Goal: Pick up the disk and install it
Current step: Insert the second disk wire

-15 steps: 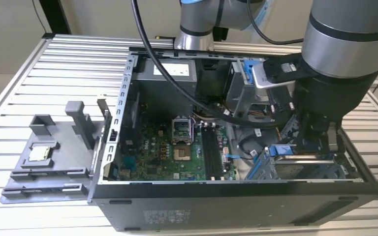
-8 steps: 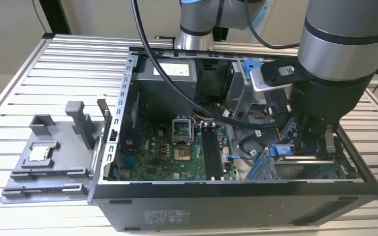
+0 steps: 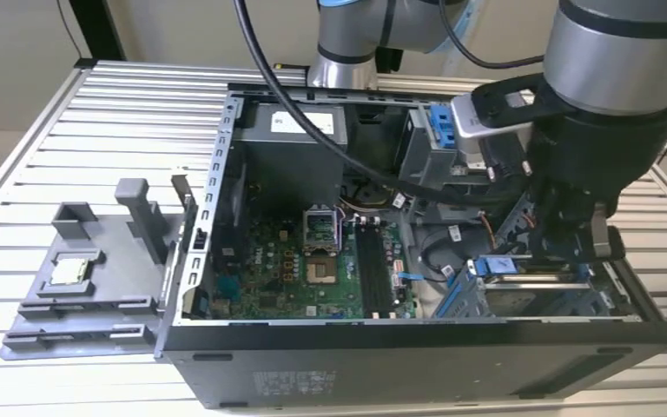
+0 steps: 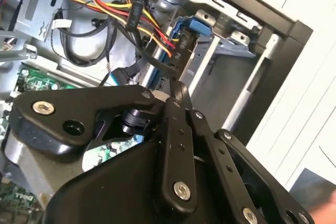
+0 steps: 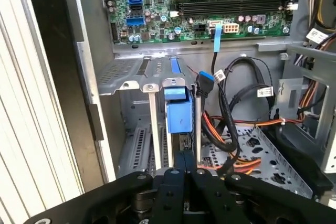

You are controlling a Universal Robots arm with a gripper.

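Observation:
The disk [image 5: 177, 113] stands on edge in the metal drive cage [image 5: 131, 72] at the front corner of the open computer case [image 3: 426, 347]. Its blue frame end faces me, and its blue frame [image 4: 195, 27] also shows in the second wrist view. In the exterior view the disk [image 3: 493, 266] is a blue patch in the cage, at that view's right. My gripper [image 5: 184, 156] reaches down into the case just behind the disk's near end. Its black fingers [image 4: 176, 90] are pressed together and shut. I cannot tell whether the tips touch the disk.
The green motherboard [image 3: 310, 252] lies on the case floor beside the cage. Red, yellow and black cables [image 5: 236, 129] run close to the gripper. A grey fixture [image 3: 90, 261] holding a small square silver chip [image 3: 69, 271] sits on the slatted table [image 3: 114, 113].

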